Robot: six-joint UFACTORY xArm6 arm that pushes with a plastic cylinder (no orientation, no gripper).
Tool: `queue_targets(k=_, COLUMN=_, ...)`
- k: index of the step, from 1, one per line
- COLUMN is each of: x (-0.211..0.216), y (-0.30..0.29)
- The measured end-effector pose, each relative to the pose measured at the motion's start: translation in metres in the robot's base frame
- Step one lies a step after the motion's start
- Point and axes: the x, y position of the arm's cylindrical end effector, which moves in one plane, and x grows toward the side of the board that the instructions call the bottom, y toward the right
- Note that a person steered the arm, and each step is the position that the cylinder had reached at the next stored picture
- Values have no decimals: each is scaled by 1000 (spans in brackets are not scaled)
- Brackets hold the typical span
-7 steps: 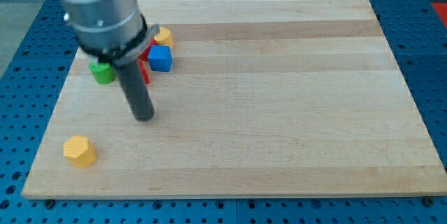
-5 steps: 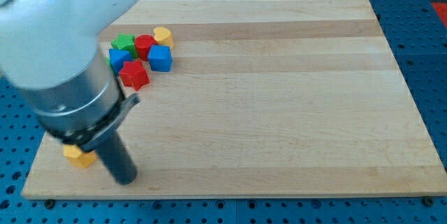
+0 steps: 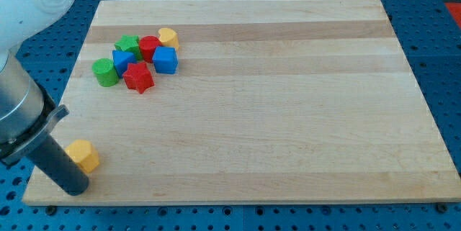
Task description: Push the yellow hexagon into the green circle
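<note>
While my tip point(image 3: 74, 188) sits just below-left of yellow hexagon point(image 3: 83, 155), green circle point(image 3: 105, 72) is well apart; no claw.

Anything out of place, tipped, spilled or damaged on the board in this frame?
Nothing looks damaged or spilled. The yellow hexagon sits alone near the view's bottom left, far from the green circle and the cluster of other blocks near the top left. My tip rests just below-left of the hexagon, close to the board's edge.
</note>
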Motion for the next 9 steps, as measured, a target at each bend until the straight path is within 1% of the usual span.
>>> queue_targets(k=3, x=-46, y=2)
queue_targets(k=5, x=-52, y=-8)
queue_targets(k=6, x=-63, y=-8)
queue_targets(k=9, x=-113, y=-7)
